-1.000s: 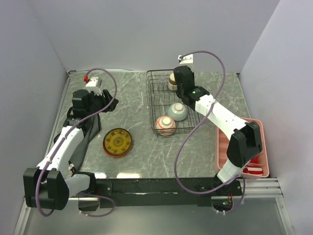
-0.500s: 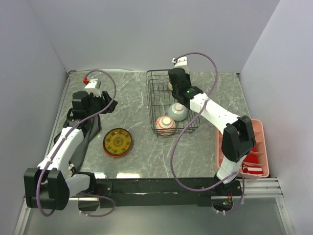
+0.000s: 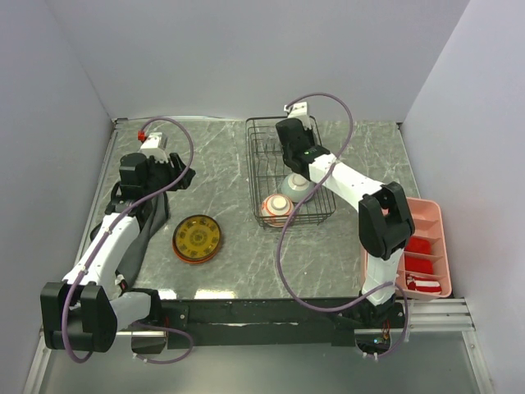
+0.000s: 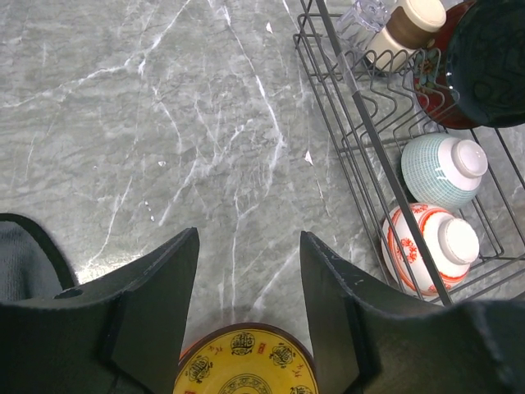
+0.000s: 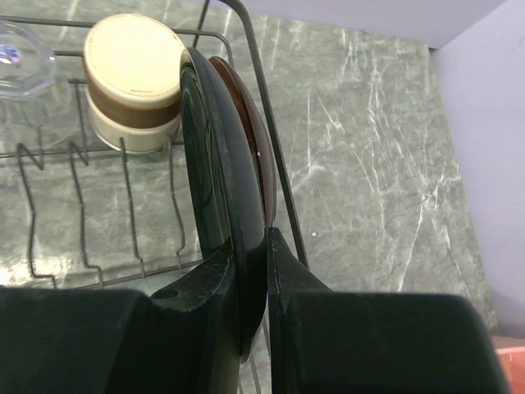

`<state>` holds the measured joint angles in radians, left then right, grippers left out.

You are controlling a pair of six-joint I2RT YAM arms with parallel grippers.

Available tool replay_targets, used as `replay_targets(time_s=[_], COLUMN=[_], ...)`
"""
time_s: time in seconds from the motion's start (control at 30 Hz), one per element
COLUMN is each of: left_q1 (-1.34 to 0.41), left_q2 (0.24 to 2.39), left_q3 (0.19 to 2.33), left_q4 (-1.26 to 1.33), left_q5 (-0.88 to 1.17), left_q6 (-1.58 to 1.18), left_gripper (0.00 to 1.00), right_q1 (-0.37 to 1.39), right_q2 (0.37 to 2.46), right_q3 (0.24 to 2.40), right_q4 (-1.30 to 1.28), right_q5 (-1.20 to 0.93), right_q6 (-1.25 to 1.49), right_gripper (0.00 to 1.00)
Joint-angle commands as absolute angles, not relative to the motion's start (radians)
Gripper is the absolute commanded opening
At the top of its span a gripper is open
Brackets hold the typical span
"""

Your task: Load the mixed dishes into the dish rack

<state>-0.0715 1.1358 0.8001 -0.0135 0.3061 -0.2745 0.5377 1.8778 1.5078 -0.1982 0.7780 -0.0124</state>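
Note:
The dish rack point(image 3: 261, 164) stands at the table's back middle. In it sit a tan cup point(image 5: 131, 82), an upturned mint bowl point(image 3: 297, 187) and an upturned red-and-white bowl point(image 3: 277, 210). My right gripper point(image 5: 253, 246) is shut on the rim of a glossy dark plate. It holds this plate on edge inside the rack, beside the cup. A yellow plate with an orange-red rim point(image 3: 196, 238) lies flat on the table. My left gripper point(image 4: 248, 238) hovers open just beyond the plate, nothing between its fingers.
A clear glass point(image 4: 361, 16) stands in the rack's far corner. A black cloth point(image 3: 148, 226) lies under the left arm. A pink compartment tray point(image 3: 436, 222) sits at the right edge. Walls close the back and both sides.
My right arm has come down into the rack with the dark plate, its elbow folding in. The left gripper has barely moved.

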Motion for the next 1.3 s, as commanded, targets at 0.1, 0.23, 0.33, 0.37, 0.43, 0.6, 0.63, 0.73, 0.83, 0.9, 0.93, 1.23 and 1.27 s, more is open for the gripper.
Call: replay_targets(time_s=[0.1, 0.23, 0.33, 0.37, 0.43, 0.6, 0.63, 0.73, 0.83, 0.9, 0.93, 1.23, 1.27], left_q1=[-0.067, -0.067, -0.067, -0.067, -0.067, -0.067, -0.067, -0.067, -0.067, -0.067, -0.067, -0.067, -0.067], left_q2=[1.126, 1.132, 1.127, 1.129, 1.132, 1.163, 1.172, 1.189, 1.181, 1.186, 1.190, 1.296, 1.314], left_q3=[0.804, 0.813, 0.805, 0.804, 0.807, 0.827, 0.844, 0.859, 0.845, 0.845, 0.854, 0.873, 0.870], left_q4=[-0.034, -0.067, -0.077, -0.081, -0.104, -0.181, -0.211, -0.248, -0.274, -0.326, -0.348, -0.564, -0.565], left_q5=[0.302, 0.301, 0.304, 0.305, 0.313, 0.333, 0.333, 0.350, 0.374, 0.391, 0.396, 0.425, 0.411], left_q6=[-0.239, -0.213, -0.196, -0.190, -0.163, -0.089, -0.083, -0.049, 0.032, 0.102, 0.130, 0.411, 0.428], left_gripper=[0.60, 0.60, 0.61, 0.61, 0.63, 0.65, 0.66, 0.66, 0.67, 0.68, 0.68, 1.00, 0.99], right_q1=[0.502, 0.488, 0.486, 0.488, 0.488, 0.492, 0.495, 0.508, 0.518, 0.519, 0.520, 0.506, 0.505], right_q2=[1.910, 1.927, 1.930, 1.925, 1.901, 1.827, 1.801, 1.735, 1.662, 1.623, 1.585, 1.335, 1.316], right_q3=[1.560, 1.557, 1.557, 1.560, 1.574, 1.591, 1.589, 1.575, 1.557, 1.528, 1.513, 1.250, 1.238], right_q4=[-0.182, -0.178, -0.167, -0.172, -0.190, -0.250, -0.258, -0.271, -0.279, -0.285, -0.287, -0.321, -0.324], right_q5=[0.784, 0.740, 0.721, 0.715, 0.697, 0.624, 0.623, 0.609, 0.574, 0.549, 0.507, -0.063, -0.102], right_q6=[0.049, 0.049, 0.034, 0.034, 0.043, 0.080, 0.092, 0.103, 0.107, 0.107, 0.103, -0.072, -0.069], right_gripper=[0.00, 0.01, 0.18, 0.31, 0.45, 0.61, 0.62, 0.63, 0.66, 0.70, 0.73, 1.00, 1.00])
